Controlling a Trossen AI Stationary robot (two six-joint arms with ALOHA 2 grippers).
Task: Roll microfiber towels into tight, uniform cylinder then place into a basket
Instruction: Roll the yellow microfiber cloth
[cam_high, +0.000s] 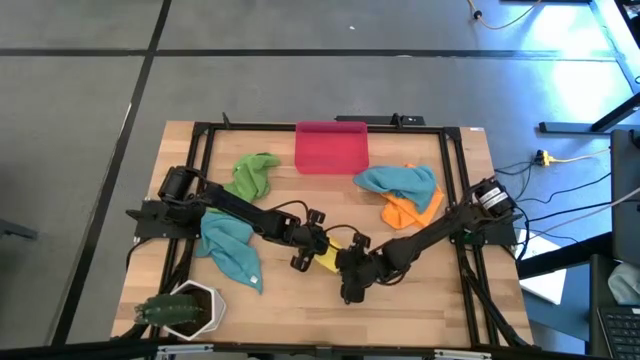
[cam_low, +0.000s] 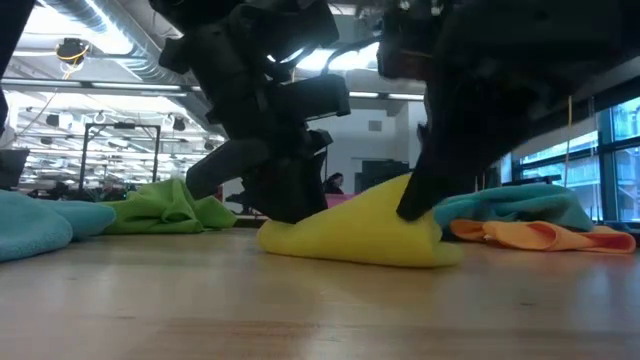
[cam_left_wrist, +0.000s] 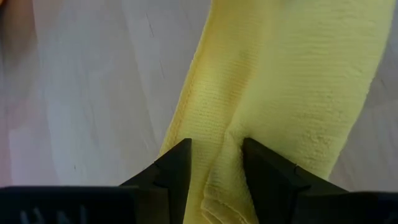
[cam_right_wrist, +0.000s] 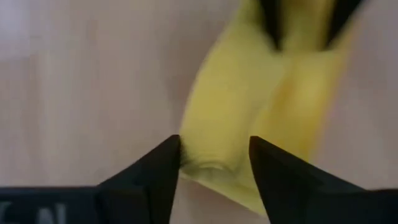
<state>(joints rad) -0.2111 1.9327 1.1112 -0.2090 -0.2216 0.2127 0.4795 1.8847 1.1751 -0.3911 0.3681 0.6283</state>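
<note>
The yellow towel (cam_high: 329, 259) lies on the table near its middle as a long loose roll (cam_low: 360, 238). My left gripper (cam_high: 316, 245) is part open around one end of the roll. My right gripper (cam_high: 351, 268) is part open around the other end. The red-pink basket (cam_high: 331, 147) stands at the far edge. The green towel (cam_high: 252, 175) lies at the far left and a teal towel (cam_high: 230, 250) at the left. Another teal towel (cam_high: 400, 182) lies on the orange towel (cam_high: 410, 212) at the right. My left gripper has a raised fold of the yellow roll (cam_left_wrist: 214, 146) between its two parted fingers (cam_left_wrist: 176, 167), near the roll's left end. It comes slanting down from the left. The roll rests on the table. My right gripper has the roll's rounded end (cam_right_wrist: 214, 149) between its two parted fingers (cam_right_wrist: 163, 168). It comes slanting down from the table's right side, along the roll. That end lies on the table (cam_low: 430, 250).
A white hexagonal pot with a green plant (cam_high: 185, 308) stands at the near left corner. A black frame (cam_high: 200, 150) runs around the table's edges. Bare wood lies at the near middle and near right.
</note>
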